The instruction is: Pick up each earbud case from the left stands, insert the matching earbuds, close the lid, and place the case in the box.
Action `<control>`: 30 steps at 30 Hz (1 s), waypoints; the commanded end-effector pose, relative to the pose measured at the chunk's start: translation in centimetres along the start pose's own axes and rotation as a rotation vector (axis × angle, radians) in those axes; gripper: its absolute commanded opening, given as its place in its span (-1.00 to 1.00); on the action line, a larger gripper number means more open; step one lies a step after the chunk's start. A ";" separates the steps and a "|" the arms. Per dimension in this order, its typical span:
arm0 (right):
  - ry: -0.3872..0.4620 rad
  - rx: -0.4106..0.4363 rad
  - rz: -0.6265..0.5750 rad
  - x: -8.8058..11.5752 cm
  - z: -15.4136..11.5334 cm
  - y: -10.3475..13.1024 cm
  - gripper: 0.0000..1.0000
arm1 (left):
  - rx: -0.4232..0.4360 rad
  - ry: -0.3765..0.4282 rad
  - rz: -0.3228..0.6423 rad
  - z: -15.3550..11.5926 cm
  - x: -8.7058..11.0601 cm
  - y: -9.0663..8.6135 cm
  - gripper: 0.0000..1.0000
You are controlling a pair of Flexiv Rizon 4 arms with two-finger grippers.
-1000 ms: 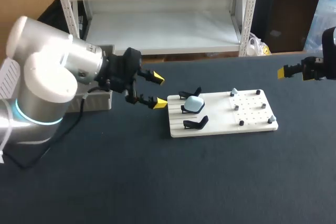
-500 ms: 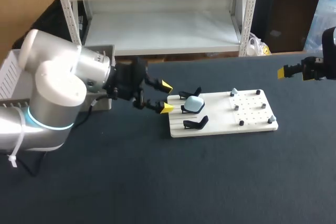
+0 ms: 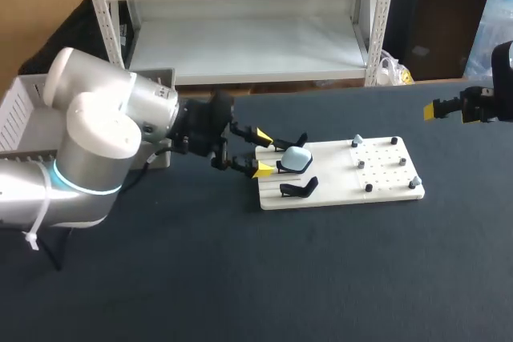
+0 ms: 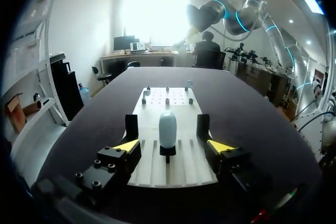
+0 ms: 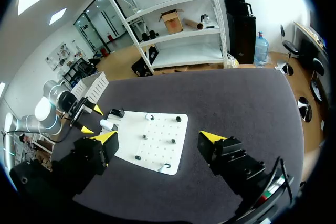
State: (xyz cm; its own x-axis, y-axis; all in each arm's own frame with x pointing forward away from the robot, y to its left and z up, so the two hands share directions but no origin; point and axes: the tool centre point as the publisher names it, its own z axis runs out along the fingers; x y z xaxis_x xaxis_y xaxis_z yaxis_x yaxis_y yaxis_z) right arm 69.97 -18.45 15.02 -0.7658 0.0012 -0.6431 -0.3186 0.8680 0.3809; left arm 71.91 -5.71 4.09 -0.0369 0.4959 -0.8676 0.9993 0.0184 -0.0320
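- The left end effector [image 3: 263, 153] is held low over the dark counter [image 3: 321, 278], at the left edge of the white board [image 3: 385, 191]. Its fingers are spread apart w/ nothing clamped.
- The earbud case [image 3: 297, 157], pale blue, is seated upright on the middle stand [image 3: 284, 167] in the board's left part.
- In the left wrist view the earbud case [image 4: 167, 128] is seen straight ahead of the end effector, centred btwn the two yellow tips but just beyond them. It is not touched by either finger.
- The case is flanked by two empty stands [image 3: 291, 144], black, one on each side.
- Small pieces [image 3: 361, 163] are dotted over the holed right half of the board. They are too small to tell what they are.
- The right end effector [image 5: 158, 137] is kept well apart from the board, above the counter's far right side. In the right wrist view its fingers are seen wide apart w/ nothing btwn them.
- A light-coloured box [image 3: 24, 114] is seen behind the left arm, at the far left. Whether it rests on the counter cannot be told.
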 end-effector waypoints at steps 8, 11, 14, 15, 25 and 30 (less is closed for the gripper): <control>0.000 -0.005 -0.001 0.0 0.0 -0.1 1.00 | 0.030 -0.013 -0.007 1.6 0.1 0.4 0.51; 0.000 -0.005 -0.001 0.0 0.0 -0.1 1.00 | 0.034 -0.013 -0.005 2.0 0.1 0.3 0.48; 0.000 -0.005 -0.001 0.0 0.0 -0.1 1.00 | 0.038 -0.012 -0.006 2.3 0.2 0.4 0.43; 0.000 -0.005 -0.001 0.0 0.0 -0.1 1.00 | 0.039 -0.012 -0.007 2.5 0.2 0.4 0.40; 0.000 -0.005 -0.001 0.0 0.0 -0.1 1.00 | 0.038 -0.013 -0.012 3.3 -0.1 0.6 0.15; 0.000 -0.005 -0.001 0.0 0.0 -0.1 1.00 | 0.033 -0.016 -0.025 3.6 0.0 0.7 0.11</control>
State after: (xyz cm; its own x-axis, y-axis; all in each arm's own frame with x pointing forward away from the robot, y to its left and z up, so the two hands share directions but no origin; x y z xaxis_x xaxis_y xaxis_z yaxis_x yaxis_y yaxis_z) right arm 69.97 -18.45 15.02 -0.7658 0.0012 -0.6431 -0.3186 0.8680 0.3809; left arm 72.36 -8.58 2.58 -0.0610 0.4817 -0.8742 0.9977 0.0029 -0.0680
